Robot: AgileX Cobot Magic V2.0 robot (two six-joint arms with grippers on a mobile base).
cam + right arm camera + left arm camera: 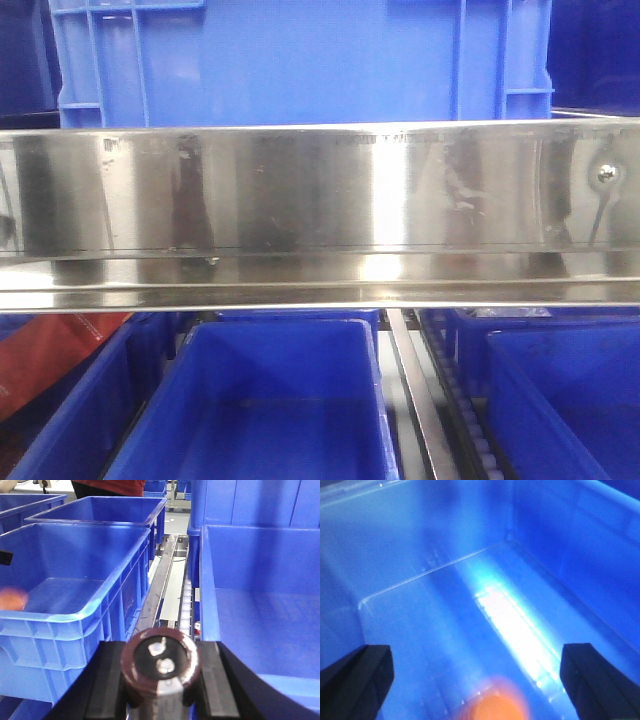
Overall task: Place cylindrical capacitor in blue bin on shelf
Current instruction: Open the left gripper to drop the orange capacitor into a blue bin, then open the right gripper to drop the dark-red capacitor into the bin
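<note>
While the right gripper (161, 682) is clamped on the cylindrical capacitor (161, 664), its two black fingers (112, 680) press the dark brown body from either side. The capacitor's round top, with two pale terminals, faces the right wrist camera. The capacitor is held in the air low in that view, in front of the gap between two bins on the shelf (320, 200): a left-hand blue bin (75, 630) and a right-hand blue bin (260, 605). A steel rail (159, 582) and a roller track (186, 597) run away between them. The capacitor lies in neither bin. A blurred orange object (12, 599) shows inside the left-hand blue bin, at the picture's left edge. In the left wrist view the left gripper (474, 667) stands apart, its dark fingers (357, 680) at the two lower corners with nothing pinched between them. It looks down into a blue bin (410, 540) whose floor carries a bright strip of glare. An orange blur sits low between the fingers, touching neither. In the front view the shelf's wide mirror-like rail crosses the whole picture, with an upper blue bin (300, 60) behind and above it and lower blue bins (270, 400) beneath. A red-orange shape (50, 360) sits at the lower left; what it is cannot be told.
</note>
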